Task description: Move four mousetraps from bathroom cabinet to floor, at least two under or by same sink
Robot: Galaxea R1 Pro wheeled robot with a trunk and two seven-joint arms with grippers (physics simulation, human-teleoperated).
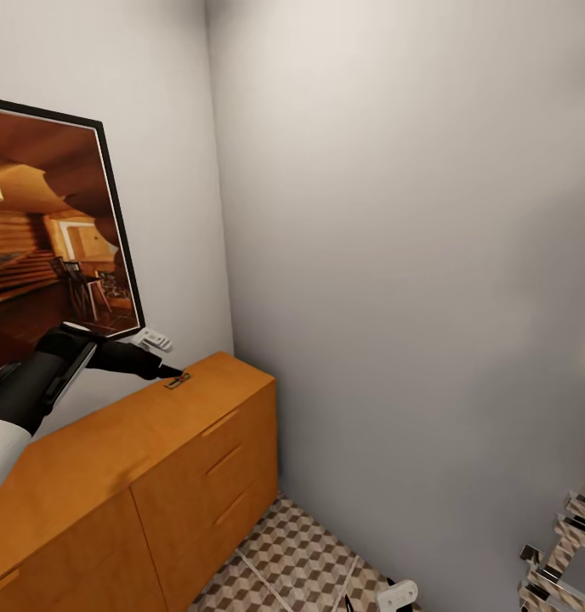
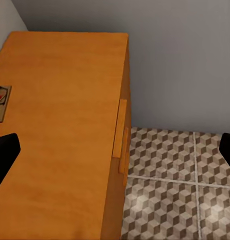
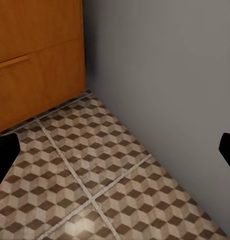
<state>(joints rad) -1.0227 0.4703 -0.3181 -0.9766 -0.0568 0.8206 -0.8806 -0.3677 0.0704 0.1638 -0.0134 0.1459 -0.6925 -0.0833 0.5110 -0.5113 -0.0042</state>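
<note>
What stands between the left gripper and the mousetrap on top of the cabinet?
Nothing visible does. The mousetrap lies alone on the cabinet top, some way off from the left gripper, whose fingers are spread wide.
</note>
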